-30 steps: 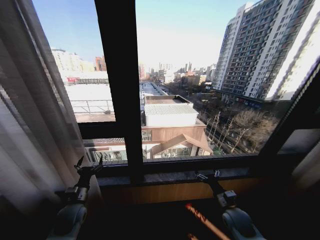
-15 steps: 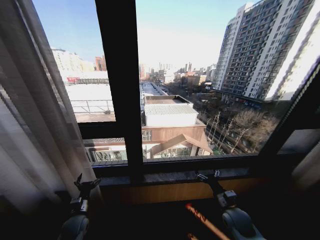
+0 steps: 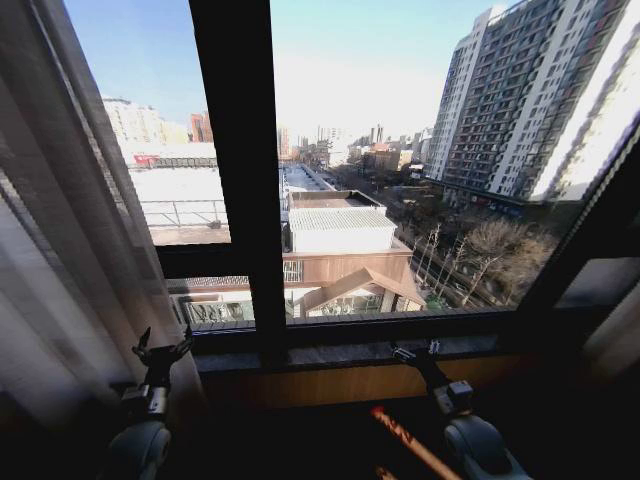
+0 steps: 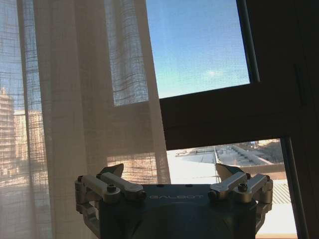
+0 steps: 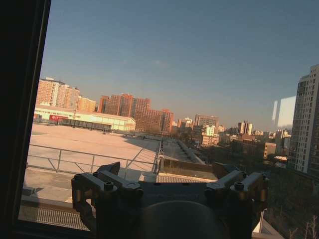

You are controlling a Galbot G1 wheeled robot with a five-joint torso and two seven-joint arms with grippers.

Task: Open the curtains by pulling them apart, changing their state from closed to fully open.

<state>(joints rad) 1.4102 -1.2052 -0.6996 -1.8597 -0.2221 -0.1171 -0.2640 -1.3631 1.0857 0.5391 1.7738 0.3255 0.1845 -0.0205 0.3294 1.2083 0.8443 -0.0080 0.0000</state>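
- Curtain position: the curtains [image 3: 60, 260] hang gathered along the left side of the head view, from the upper left corner down to the lower left. Most of the glass is uncovered. In the left wrist view the same fabric [image 4: 84, 99] covers the left half of the frame.
- Right side: a pale strip at the lower right edge of the head view may be a 2nd panel; this cannot be confirmed.
- Left gripper [image 3: 160, 350]: located at the lower left of the head view, just beside the curtain edge, jaws spread apart with nothing between them.
- Right gripper [image 3: 415, 350]: located at the lower centre-right, in front of the window sill [image 3: 340, 352], well apart from any fabric. Its jaws also stand apart and empty.
- Risk 1: the left fingertips could snag the open weave if the arm moves sideways while close to the cloth.
- Risk 2: a released panel may drift back over the glass, because the loose folds are not secured.
- Risk 3: either arm could strike the sill or the window frame [image 3: 235, 170] if lowered or advanced.
- Materials: the curtain is sheer, cream, coarsely woven, and falls in soft vertical folds. The frame is dark, rigid and straight-edged. The gripper fingers [image 4: 112, 183] are pale metal links with pointed tips.
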